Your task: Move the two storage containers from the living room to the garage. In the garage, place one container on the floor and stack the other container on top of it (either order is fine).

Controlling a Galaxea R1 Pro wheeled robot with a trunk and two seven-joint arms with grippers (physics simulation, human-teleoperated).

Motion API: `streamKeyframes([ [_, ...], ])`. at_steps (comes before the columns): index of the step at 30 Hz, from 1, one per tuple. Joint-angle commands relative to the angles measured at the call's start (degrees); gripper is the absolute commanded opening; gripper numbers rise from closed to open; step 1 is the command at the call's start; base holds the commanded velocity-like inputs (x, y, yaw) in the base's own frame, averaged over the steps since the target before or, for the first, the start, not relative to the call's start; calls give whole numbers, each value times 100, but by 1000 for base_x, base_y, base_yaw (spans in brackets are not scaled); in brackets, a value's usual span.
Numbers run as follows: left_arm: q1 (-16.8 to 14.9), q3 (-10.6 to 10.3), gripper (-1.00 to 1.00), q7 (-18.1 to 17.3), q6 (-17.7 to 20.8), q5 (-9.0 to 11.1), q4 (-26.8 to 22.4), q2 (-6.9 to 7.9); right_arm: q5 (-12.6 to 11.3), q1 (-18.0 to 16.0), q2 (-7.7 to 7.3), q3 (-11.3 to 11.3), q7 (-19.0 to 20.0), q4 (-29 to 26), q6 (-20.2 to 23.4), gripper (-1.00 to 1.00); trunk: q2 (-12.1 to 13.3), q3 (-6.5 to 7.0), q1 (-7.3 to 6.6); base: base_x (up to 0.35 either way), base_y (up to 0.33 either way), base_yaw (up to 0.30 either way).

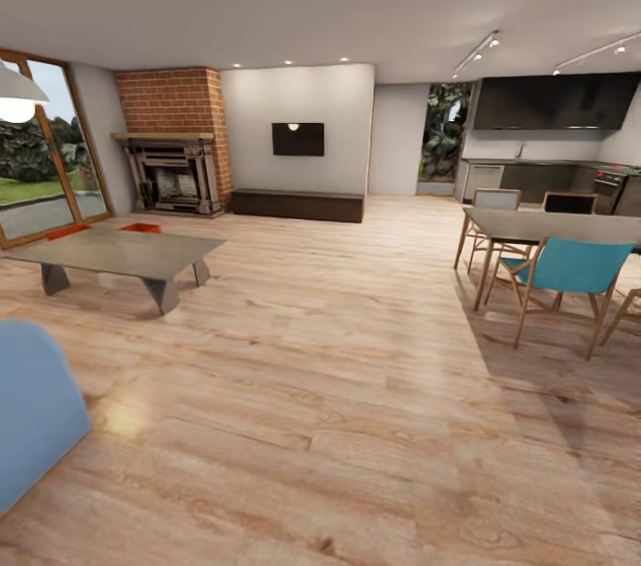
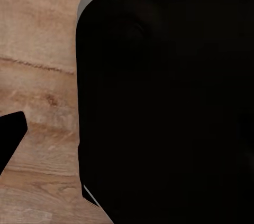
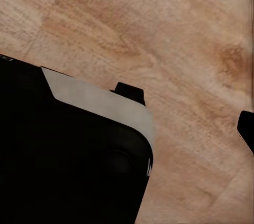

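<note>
The left wrist view looks down on a large black rounded body with a pale grey edge, right under the camera, and wood-plank floor past it. A dark finger tip enters that picture at its edge; whether the left gripper's fingers are apart or together cannot be told. The right wrist view shows the same kind of black body with a grey rim, a small dark tab past it, and another dark finger tip at the picture's edge over the planks. The right gripper's state cannot be told either.

In the head view, a pale blue rounded sofa corner sits closest, at the lower left. Beyond it, well apart, stands a low grey table on angled legs. Behind the table's far edge, two storage containers show as orange-red patches on the floor: one to the left, the other just to its right. The table top hides most of each, so their long axes cannot be told.

Glass doors in wood frames stand behind them at the left, and a brick fireplace beyond. A wall screen hangs over a dark low bench. At the right, a dining table has a teal chair in front of it, and a dark kitchen lies behind it.
</note>
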Motion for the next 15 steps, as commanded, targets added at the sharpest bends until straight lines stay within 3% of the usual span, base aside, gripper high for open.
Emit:
streamKeyframes([
  [1,-2,5,100,2,-10,12,1,0,-50,-5,3,49,-11,11,-23,100,-3,-6,3,322,0,-216],
  [5,-2,1,100,2,-10,13,2,0,-51,-5,1,49,-11,10,-24,100,-3,-6,3,322,0,-153],
  [15,-2,3,100,2,-10,14,2,0,7,-5,12,56,-11,10,-23,100,-3,-6,3,322,0,-9],
])
